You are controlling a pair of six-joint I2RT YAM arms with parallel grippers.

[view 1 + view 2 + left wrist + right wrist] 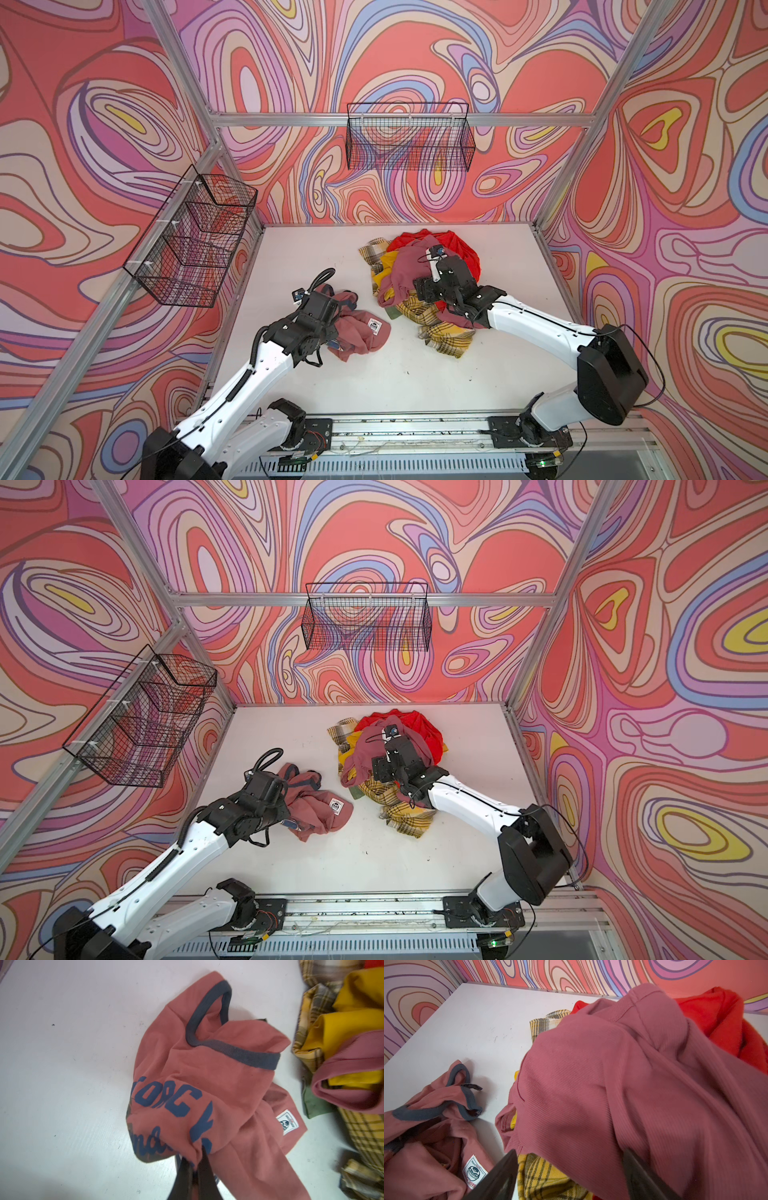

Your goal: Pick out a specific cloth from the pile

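Observation:
The cloth (365,332) (322,812), a small dusty-pink garment with blue-grey trim and a white label, lies crumpled on the white table left of the pile. My left gripper (195,1160) is shut on a fold of the cloth (207,1076) near its blue print. The pile (459,249) (419,729) mixes red, larger dusty-pink, mustard and plaid cloths. My right gripper (571,1159) hangs open over the pile's near side. Ribbed pink cloth (591,1084) and plaid (542,1176) lie between its fingers. In that view the cloth (425,1147) is beside the pile.
A black wire basket (409,137) hangs on the back wall and a divided one (195,241) on the left wall. Aluminium frame posts stand at the table's back corners. The arms' base rail (399,432) runs along the front edge.

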